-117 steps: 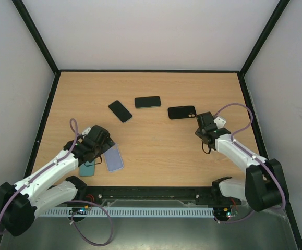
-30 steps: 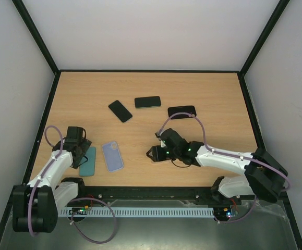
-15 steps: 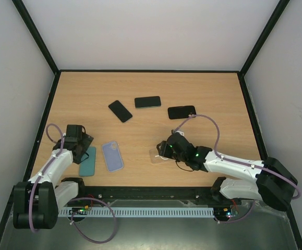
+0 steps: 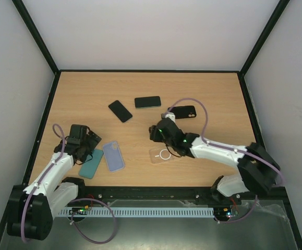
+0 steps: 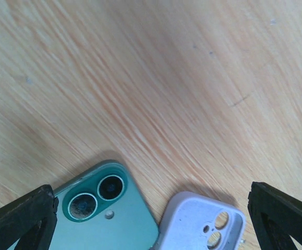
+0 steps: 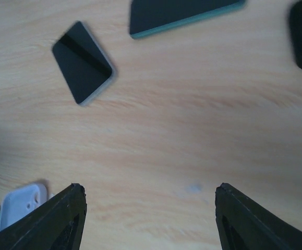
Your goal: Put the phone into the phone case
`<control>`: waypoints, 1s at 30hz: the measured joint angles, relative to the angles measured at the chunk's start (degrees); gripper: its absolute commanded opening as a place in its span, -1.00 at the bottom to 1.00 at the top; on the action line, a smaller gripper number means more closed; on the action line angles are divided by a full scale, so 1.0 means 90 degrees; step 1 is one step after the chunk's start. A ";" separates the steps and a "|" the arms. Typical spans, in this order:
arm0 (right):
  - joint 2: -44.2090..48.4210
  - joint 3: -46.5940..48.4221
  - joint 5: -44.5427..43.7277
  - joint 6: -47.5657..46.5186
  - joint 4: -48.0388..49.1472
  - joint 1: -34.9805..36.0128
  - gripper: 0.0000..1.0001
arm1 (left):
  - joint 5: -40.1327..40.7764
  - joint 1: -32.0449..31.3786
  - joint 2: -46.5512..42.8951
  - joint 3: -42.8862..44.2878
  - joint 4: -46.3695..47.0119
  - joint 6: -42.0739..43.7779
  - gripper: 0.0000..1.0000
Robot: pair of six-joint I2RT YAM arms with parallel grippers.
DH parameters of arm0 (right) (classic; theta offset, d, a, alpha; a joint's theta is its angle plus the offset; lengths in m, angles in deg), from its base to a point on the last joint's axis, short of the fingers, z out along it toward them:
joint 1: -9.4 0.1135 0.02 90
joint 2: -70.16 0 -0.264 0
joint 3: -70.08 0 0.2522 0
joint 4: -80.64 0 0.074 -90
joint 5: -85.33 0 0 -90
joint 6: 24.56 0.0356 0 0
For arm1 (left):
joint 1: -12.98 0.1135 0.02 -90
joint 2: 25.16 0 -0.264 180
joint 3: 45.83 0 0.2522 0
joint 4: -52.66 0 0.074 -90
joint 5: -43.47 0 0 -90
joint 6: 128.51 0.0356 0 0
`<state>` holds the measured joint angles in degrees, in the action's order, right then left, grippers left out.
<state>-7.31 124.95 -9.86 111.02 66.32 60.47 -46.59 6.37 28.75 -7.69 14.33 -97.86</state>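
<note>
Pale wood worktop (image 4: 88,88) runs out from my bases, and nearest to me on the left lies the teal phone (image 4: 91,163), back up with both lenses showing. Just to its right is the lavender case (image 4: 112,155); their camera ends sit so close that I cannot tell whether they touch. I judge these to be the pair meant for each other, laid side by side so one can be slid into the other. My left gripper (image 5: 151,198) hangs over the phone's lens end with its jaws spread wide and nothing held, placed, I think, to come down on that phone. Toward the near middle a clear case (image 4: 164,154) with a ring on it lies flat by itself. A little beyond it my right gripper (image 6: 149,187) is also wide open and empty, facing bare wood. Farther off rest a black phone (image 6: 83,61), a green-edged phone (image 6: 182,13) and, to the right, a dark slab (image 4: 186,111) that I cannot identify.
</note>
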 measured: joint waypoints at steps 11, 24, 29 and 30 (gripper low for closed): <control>-0.3009 0.2909 0.0396 -0.1285 0.0117 -0.0007 0.50 | -0.0284 -0.0063 -0.1171 0.0175 -0.0335 0.0736 0.99; -0.5678 0.5712 0.0267 -0.2021 -0.0709 0.0000 0.78 | -0.0852 -0.0170 -0.2227 0.0063 -0.0163 0.0879 0.99; -0.6380 0.6557 0.0100 -0.2363 -0.1098 0.0000 0.91 | -0.0913 -0.0170 -0.2227 0.0061 -0.0155 0.0877 0.99; -0.6504 0.6764 0.0080 -0.2431 -0.1158 0.0000 0.91 | -0.0937 -0.0170 -0.2232 0.0046 -0.0138 0.0877 0.99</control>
<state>-65.85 185.82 -9.14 89.14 55.90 60.47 -55.02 4.84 8.67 -7.27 13.08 -89.97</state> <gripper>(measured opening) 0.946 0.995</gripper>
